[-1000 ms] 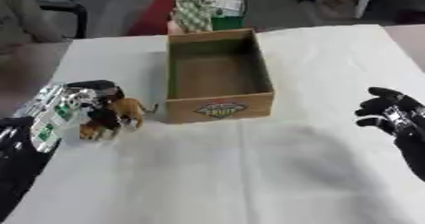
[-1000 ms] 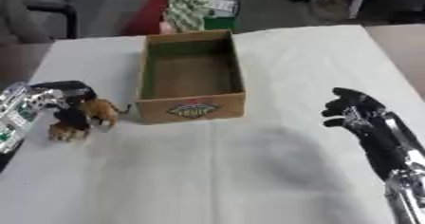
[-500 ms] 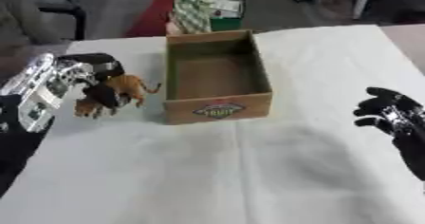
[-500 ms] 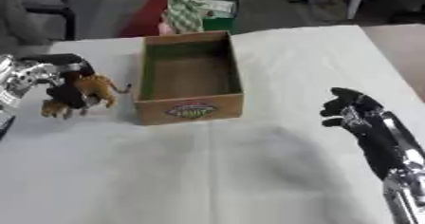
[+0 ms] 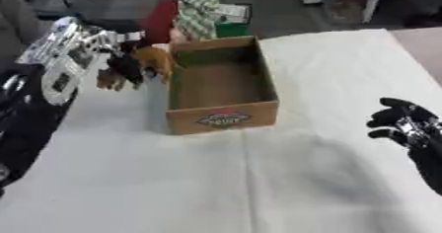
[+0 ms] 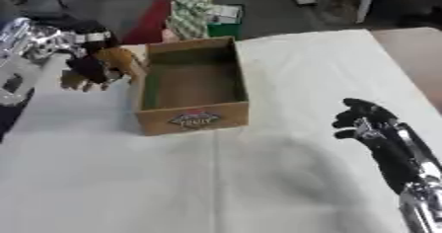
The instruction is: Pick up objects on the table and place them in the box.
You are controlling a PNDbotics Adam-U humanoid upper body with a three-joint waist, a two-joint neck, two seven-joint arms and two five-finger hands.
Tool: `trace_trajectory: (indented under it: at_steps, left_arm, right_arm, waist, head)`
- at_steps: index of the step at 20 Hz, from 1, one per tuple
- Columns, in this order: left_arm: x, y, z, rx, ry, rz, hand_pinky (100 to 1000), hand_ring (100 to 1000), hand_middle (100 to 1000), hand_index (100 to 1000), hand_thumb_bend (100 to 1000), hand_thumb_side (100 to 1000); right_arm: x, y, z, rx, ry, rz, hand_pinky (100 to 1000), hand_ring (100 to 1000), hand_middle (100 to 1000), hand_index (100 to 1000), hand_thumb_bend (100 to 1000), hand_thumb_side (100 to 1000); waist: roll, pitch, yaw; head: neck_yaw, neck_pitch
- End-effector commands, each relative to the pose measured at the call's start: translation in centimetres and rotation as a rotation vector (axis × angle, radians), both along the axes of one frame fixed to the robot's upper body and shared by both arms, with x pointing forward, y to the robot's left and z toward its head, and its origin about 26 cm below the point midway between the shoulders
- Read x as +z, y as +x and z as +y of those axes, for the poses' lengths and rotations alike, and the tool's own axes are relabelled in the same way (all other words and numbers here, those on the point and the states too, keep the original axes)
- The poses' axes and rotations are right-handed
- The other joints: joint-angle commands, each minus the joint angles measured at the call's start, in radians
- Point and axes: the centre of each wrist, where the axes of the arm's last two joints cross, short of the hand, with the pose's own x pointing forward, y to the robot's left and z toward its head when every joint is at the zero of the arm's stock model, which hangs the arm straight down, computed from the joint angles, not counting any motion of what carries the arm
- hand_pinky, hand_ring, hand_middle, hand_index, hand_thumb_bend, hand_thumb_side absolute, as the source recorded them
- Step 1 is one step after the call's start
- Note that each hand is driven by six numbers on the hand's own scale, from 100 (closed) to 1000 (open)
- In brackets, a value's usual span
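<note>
My left hand (image 5: 76, 44) is raised at the upper left and shut on a small brown and black toy animal (image 5: 136, 65). The toy hangs in the air just left of the cardboard box's (image 5: 223, 118) left wall, near its rim. The box stands open in the middle of the white table, its inside bare. At the right edge my right hand (image 6: 369, 121) hovers above the cloth with its fingers spread and nothing in them.
A white cloth (image 5: 259, 177) covers the table. Beyond the table's far edge stand a green and white patterned package (image 5: 200, 16) and something red (image 5: 161, 13), on a dark floor.
My left hand has lifted the toy animal off the table and carried it up and right, toward the box's left wall. The right hand has stayed in place.
</note>
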Motion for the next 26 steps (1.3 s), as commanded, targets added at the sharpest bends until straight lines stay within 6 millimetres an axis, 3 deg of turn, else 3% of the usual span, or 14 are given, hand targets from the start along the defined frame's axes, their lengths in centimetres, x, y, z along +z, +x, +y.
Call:
trace_trajectory:
  at_steps: [1,8,14,18,19,23,24,26]
  left_arm:
    - [0.8,0.6,-1.4,-0.001,0.001,-0.066,542,357,296,477,100,232]
    - [-2.8,2.3,-3.4,0.074,-0.025,-0.102,539,354,295,481,100,225]
    - [-5.8,3.2,-3.7,0.180,-0.033,-0.186,549,375,320,507,100,195]
    - [-7.5,3.2,-3.8,0.183,-0.030,-0.190,603,475,422,594,100,177]
    - [-7.9,3.2,-3.8,0.178,-0.029,-0.179,633,538,494,652,100,169]
    - [-8.4,3.1,-3.7,0.158,-0.013,-0.113,715,703,673,795,323,162]
    - [-8.3,3.1,-3.6,0.155,-0.007,-0.095,726,725,698,814,360,194]
    - [-7.9,3.1,-3.4,0.155,-0.004,-0.079,763,779,762,848,442,358]
  right_arm:
    - [0.9,0.2,-0.1,0.013,-0.028,-0.025,636,680,616,820,100,536]
    - [1.1,0.4,0.4,0.040,-0.032,-0.028,636,680,616,820,100,538]
    - [1.1,0.5,0.7,0.059,-0.035,-0.029,636,680,616,819,100,539]
    - [1.2,0.5,0.8,0.060,-0.034,-0.030,635,680,616,819,100,540]
    - [1.2,0.6,0.8,0.059,-0.034,-0.030,636,680,616,819,100,540]
    - [1.1,0.6,0.8,0.059,-0.032,-0.030,636,680,617,819,100,540]
    - [1.1,0.6,0.8,0.058,-0.033,-0.030,636,680,617,819,100,540]
    - [1.1,0.6,0.8,0.057,-0.032,-0.030,636,680,617,819,100,540]
  waist:
    - [-0.003,-0.011,-0.009]
    - [-0.003,-0.001,-0.048]
    - [-0.002,0.005,-0.071]
    - [-0.003,0.007,-0.074]
    - [-0.003,0.007,-0.074]
    - [-0.003,0.008,-0.072]
    - [-0.004,0.007,-0.072]
    - [-0.004,0.007,-0.071]
  head:
    - [0.012,-0.018]
    - [0.040,-0.033]
    - [0.054,-0.041]
    - [0.048,-0.043]
    - [0.047,-0.044]
    - [0.044,-0.046]
    - [0.044,-0.047]
    - [0.042,-0.048]
